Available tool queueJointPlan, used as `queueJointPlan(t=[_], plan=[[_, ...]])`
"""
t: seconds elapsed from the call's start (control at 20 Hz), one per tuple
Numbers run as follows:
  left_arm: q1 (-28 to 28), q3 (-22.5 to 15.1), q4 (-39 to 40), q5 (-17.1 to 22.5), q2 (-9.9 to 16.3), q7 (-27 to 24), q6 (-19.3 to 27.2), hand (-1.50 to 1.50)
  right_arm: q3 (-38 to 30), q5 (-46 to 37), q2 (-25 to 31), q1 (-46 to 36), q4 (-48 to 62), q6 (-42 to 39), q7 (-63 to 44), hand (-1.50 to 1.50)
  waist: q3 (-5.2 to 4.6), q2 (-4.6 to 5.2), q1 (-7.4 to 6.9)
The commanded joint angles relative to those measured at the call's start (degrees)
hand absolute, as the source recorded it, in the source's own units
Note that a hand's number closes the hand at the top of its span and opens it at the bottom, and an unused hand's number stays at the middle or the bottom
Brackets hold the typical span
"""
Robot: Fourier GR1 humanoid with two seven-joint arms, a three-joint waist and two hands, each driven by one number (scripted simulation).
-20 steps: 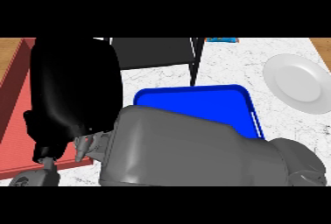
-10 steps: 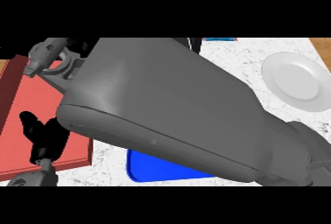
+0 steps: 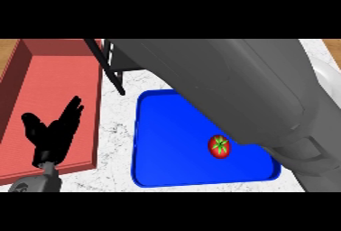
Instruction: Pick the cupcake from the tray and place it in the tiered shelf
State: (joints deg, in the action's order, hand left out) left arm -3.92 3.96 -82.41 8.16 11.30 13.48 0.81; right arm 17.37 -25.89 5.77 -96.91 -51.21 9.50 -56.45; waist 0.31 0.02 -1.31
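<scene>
Marbled counter (image 3: pixel 120 135), glossy blue tray (image 3: pixel 173 149), round tomato (image 3: pixel 220 146)

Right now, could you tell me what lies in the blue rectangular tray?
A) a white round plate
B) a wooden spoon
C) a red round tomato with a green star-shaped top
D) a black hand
C: a red round tomato with a green star-shaped top lies in the blue rectangular tray, near its right side beside the grey forearm.
</scene>
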Motion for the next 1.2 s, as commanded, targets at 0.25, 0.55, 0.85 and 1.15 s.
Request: queueJointPlan(t=[0.25,0.55,0.85,1.15], plan=[[-0.2,-1.1,5.6,-0.9,-0.6,3.2,-0.7,0.00,-2.6,0.7,-0.2,-2.5,11.7,-4.5,9.0,1.50,-0.42,0.59,0.11],[1.1,-0.7,2.7,-0.2,-0.1,4.5,-1.6,0.00,-3.4,-1.4,-0.5,-1.1,19.0,-1.6,16.4,1.50,-0.40,0.64,-0.62],[-1.8,0.4,5.3,-0.9,0.5,4.0,-1.5,0.00,-5.4,-2.2,0.5,-3.4,26.6,-0.7,21.6,1.50,-0.46,1.02,-0.83],[0.5,0.4,5.0,-0.5,0.4,2.5,-3.3,0.00,-6.4,-3.2,-0.4,-1.6,30.0,4.8,27.8,1.50,-0.44,1.10,-1.32]])
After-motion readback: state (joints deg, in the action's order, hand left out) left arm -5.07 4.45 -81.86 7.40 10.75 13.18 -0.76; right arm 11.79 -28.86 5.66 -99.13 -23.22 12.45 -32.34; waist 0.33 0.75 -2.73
